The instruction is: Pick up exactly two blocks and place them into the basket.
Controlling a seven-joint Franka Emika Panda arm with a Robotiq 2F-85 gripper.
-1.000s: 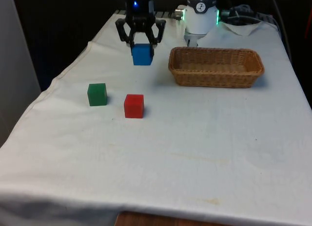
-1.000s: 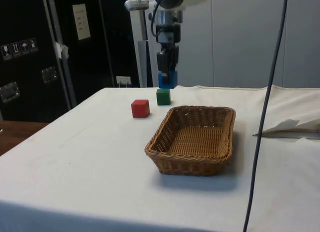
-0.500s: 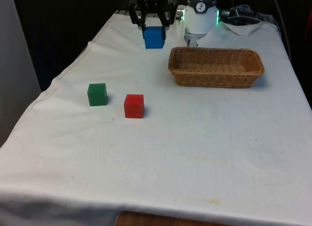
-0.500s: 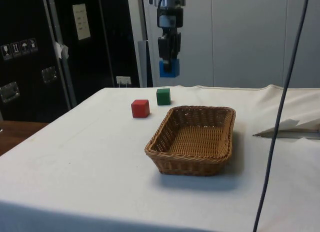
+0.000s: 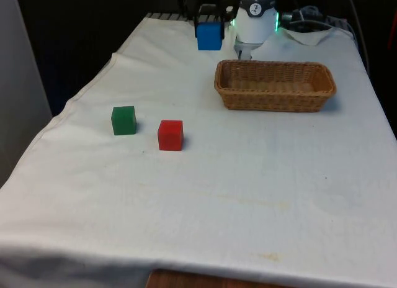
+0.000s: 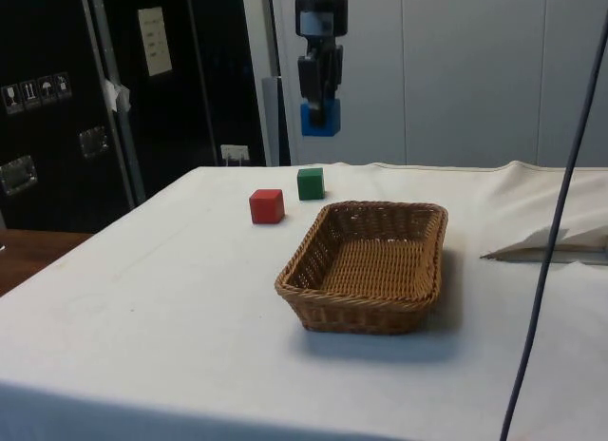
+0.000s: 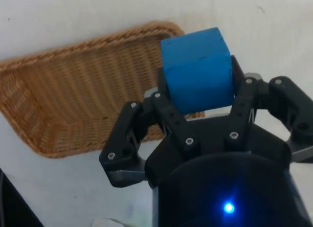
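The gripper (image 7: 198, 97) is holding the blue block (image 5: 209, 35) high above the table (image 5: 248, 176), its jaws closed on two opposite faces of the cube, and the block is hanging in the air off the end of the basket (image 5: 273, 84) that lies toward the front view's left, not over its opening. The likeliest trouble from here, as I judge it, is letting go too early: if the fingers open before the block is hanging above the woven floor, it could strike the rim and tumble onto the cloth, or drop outside altogether. A release from this height could also make the hard cube bounce, and the shallow walls may not be keeping it in (the basket is light wicker and could shift if clipped by the arm on the way down). The grip itself is looking secure, with flat pads on flat faces, though the block is sitting near the fingertips, so a sharp swing could be twisting it. The block is a smooth, solid-looking cube with crisp edges; the basket is a rectangular tray of tan woven cane with a ribbed floor and a braided rim. The green block (image 5: 124, 120) and the red block (image 5: 170, 135) are resting well apart from the basket on the white cloth, which is lying soft and slightly rumpled.
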